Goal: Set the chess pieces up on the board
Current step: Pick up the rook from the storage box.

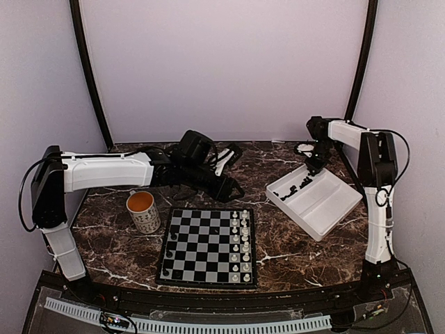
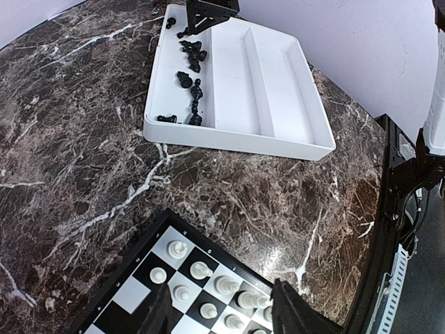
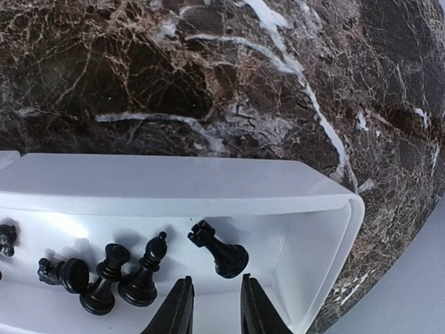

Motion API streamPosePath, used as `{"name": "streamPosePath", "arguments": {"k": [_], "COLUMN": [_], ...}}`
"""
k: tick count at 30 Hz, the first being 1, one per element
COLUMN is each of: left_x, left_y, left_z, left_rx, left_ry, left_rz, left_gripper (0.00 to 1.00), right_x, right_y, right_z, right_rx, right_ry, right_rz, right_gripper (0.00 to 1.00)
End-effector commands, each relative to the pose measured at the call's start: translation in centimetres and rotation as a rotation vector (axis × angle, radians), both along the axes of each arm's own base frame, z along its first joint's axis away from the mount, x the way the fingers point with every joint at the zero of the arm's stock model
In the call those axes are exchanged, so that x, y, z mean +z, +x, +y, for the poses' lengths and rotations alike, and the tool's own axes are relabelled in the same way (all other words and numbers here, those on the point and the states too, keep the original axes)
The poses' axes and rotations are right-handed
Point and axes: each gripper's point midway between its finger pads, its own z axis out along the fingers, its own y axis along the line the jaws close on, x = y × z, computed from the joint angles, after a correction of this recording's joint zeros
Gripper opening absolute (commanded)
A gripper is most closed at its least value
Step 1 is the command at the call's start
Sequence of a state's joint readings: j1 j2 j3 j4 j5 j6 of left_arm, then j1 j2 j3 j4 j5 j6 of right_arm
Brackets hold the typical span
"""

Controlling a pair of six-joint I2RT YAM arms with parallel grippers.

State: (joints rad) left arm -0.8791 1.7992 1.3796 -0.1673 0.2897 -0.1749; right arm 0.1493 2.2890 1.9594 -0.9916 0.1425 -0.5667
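The black chess pieces lie mostly in the white tray at the right of the top view, gathered in its upper-left compartment. In my right wrist view one of them lies tipped over near the tray's corner, with two others lying just left of it. My right gripper hangs just above them, its jaws a narrow gap apart, with only tray floor between and pinching nothing.

The board lies at the lower centre of the top view. White pieces fill its two right columns, and a couple of black ones stand at its left edge. My left gripper hovers by the board's white side, jaws spread and empty. A mug stands just beside the board's upper left corner.
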Motion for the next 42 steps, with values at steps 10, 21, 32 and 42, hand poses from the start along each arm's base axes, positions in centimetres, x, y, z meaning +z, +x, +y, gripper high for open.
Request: {"name": "streamPosePath", "arguments": {"k": [10, 21, 32, 42], "left_x": [1.0, 1.0, 1.0, 1.0], "left_y": [-0.3, -0.5, -0.8, -0.8], "left_z": [0.2, 0.1, 0.1, 0.2], "left_rx": [-0.006, -0.012, -0.017, -0.014], "left_ry": [-0.018, -0.030, -0.036, -0.039], "left_rz": [-0.014, -0.010, -0.003, 0.000], "left_gripper": [0.51, 0.51, 0.52, 0.51], "right_x": [-1.7, -2.2, -2.0, -1.6], "right_y": [1.3, -0.2, -0.8, 0.4], "right_z": [-0.9, -1.2, -0.5, -0.8], "right_rx": [0.071, 0.084, 0.064, 0.123], "right_ry": [-0.047, -0.017, 0.041, 0.009], "right_rz": [0.014, 0.096, 0.109, 0.064], "right_gripper": [0.34, 0.18, 0.11, 0.36]}}
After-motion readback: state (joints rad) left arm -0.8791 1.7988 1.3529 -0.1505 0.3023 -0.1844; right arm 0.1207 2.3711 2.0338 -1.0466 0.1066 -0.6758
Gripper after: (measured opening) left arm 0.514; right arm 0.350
